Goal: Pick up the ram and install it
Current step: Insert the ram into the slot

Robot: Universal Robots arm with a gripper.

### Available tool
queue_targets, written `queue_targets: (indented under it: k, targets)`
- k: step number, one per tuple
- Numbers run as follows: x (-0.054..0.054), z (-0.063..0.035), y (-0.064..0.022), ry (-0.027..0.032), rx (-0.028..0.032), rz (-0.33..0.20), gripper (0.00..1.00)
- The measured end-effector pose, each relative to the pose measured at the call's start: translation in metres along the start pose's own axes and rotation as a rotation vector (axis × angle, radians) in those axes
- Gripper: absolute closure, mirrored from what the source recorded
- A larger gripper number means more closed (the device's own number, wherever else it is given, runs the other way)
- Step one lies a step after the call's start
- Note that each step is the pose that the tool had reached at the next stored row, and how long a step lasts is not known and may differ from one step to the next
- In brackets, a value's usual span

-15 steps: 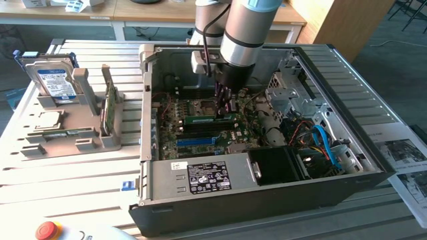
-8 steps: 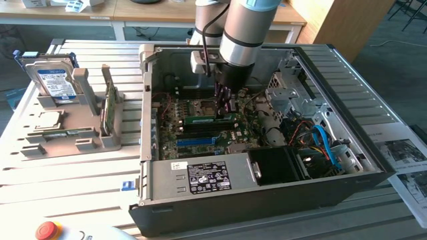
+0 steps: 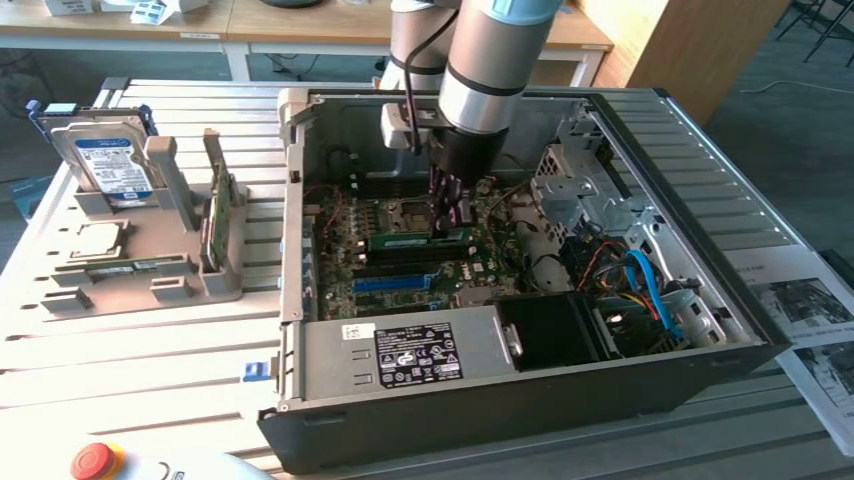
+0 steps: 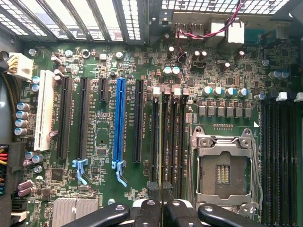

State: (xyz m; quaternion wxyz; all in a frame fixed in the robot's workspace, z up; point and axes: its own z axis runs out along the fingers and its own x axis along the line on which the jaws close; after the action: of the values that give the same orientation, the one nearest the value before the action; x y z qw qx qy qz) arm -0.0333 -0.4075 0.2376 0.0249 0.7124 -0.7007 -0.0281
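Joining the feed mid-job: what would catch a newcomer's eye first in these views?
The arm's gripper hangs inside the open computer case, shut on the ram over the middle of the motherboard. On the exterior view's left, a hard drive stands in a grey rack.

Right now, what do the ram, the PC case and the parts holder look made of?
ram: matte green circuit board with dark chips, probably fibreglass laminate.
PC case: likely sheet steel, black paint outside, bare grey punched panels inside.
parts holder: flat grey, blocky moulded shapes; looks like plastic, not certain.
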Motion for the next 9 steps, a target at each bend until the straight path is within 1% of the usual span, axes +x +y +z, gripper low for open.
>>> queue_targets:
  k: [9]
  targets:
    - [0.0006,0.0015,-0.0001,-0.0002,0.0001,0.000,0.88]
